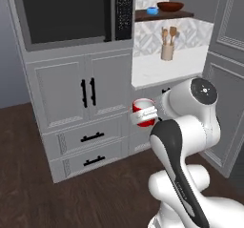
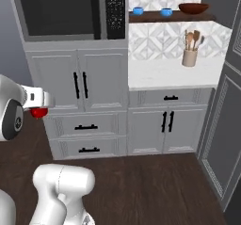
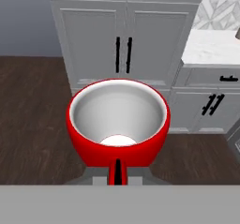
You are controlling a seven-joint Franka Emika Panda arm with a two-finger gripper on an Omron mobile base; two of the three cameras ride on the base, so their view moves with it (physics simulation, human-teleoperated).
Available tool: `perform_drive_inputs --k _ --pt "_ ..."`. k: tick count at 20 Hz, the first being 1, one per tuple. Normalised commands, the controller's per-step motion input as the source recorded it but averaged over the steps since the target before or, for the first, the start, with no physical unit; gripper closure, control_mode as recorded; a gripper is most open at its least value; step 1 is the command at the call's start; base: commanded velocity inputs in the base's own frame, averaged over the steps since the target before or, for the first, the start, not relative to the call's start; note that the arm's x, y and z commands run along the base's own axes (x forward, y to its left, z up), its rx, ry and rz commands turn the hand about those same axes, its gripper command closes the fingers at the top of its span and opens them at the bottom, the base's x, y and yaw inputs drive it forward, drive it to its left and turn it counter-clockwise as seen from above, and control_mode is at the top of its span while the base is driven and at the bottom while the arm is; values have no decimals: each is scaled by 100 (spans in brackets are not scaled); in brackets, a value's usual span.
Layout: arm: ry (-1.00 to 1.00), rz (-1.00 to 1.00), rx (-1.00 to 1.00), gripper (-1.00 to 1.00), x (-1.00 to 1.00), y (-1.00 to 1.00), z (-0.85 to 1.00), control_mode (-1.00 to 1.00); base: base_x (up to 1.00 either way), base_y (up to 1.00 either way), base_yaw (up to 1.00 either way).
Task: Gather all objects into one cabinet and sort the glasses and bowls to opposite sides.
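The gripper (image 3: 118, 174) is clenched on the red cup (image 3: 118, 122), held in the air well below and left of the shelf (image 2: 172, 16), in front of the grey cupboard doors (image 1: 81, 91). The step in hand appears to be the carry of the cup to the shelf. The shelf already bears two blue vessels (image 2: 137, 11) at its left and middle (dark insides, squat) and the brown bowl (image 2: 193, 7) at its right end. The next move likely calls for raising the cup to shelf height, approaching the shelf, and setting it down upright at the left end, away from the bowl.
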Motion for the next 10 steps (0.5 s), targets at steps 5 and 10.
perform_drive_inputs --k 5,10 --pt "0 0 0 100 0 0 0 100 13 -100 18" --pt "0 0 0 100 0 0 0 100 31 -100 17"
